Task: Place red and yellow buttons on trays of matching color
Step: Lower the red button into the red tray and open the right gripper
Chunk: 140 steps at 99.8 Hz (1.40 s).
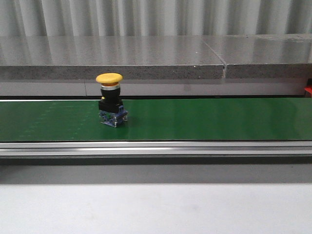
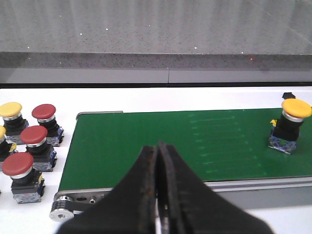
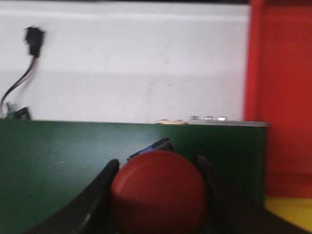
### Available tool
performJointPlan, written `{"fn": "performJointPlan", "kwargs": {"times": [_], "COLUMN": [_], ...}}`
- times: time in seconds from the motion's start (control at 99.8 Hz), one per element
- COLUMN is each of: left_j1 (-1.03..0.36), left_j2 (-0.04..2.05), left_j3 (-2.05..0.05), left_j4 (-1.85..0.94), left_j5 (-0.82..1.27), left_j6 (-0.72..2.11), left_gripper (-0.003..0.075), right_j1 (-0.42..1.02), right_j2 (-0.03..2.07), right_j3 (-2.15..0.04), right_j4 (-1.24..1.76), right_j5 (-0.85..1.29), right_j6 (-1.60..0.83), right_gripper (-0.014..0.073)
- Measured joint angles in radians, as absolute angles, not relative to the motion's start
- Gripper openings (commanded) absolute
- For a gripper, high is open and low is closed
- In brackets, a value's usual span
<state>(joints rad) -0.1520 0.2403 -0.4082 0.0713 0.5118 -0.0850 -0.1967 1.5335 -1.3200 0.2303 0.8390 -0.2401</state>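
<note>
Right gripper [image 3: 157, 195] clamped around red button [image 3: 158, 192] over green belt [image 3: 58, 161], left gripper [image 2: 157, 161] closed, empty

Green conveyor belt [image 1: 204, 119] with silver aluminium side rail [image 1: 156, 147], running over white counter [image 1: 156, 207]. Grey speckled stone ledge [image 1: 146, 61] behind. Black connector on thin wires [image 3: 33, 39] beyond belt's far edge.
</note>
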Motion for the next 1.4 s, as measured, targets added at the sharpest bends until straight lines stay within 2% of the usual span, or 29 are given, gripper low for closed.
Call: {"fn": "performJointPlan", "kwargs": {"times": [0.2,0.391,0.892,1.213,1.293,1.403], "left_j1": [-0.152,-0.152,-0.152,-0.152,-0.152,-0.152], "left_j2": [0.24,0.24,0.24,0.24,0.24,0.24], "left_j3": [-0.408,-0.408,-0.408,-0.408,-0.408,-0.408], "left_j4": [0.071,0.071,0.071,0.071,0.071,0.071], "left_j5": [0.512,0.512,0.512,0.512,0.512,0.512], "left_j6": [-0.085,-0.085,-0.085,-0.085,-0.085,-0.085], "left_gripper": [-0.0021,-0.0021,-0.0021,-0.0021,-0.0021,-0.0021], "right_j1": [-0.372,-0.441,-0.46,-0.491,-0.495,-0.499], "right_j2": [1.611,1.704,1.905,1.93,1.93,1.931], "right_j3": [-1.321,-1.321,-1.327,-1.369,-1.369,-1.37], "right_j4": [0.225,0.23,0.234,0.234,0.234,0.234], "right_j5": [0.783,0.705,0.574,0.57,0.57,0.57], "right_j6": [-0.203,-0.198,-0.198,-0.198,-0.198,-0.198], "right_gripper": [0.0228,0.0228,0.0228,0.0232,0.0287,0.0435]}}
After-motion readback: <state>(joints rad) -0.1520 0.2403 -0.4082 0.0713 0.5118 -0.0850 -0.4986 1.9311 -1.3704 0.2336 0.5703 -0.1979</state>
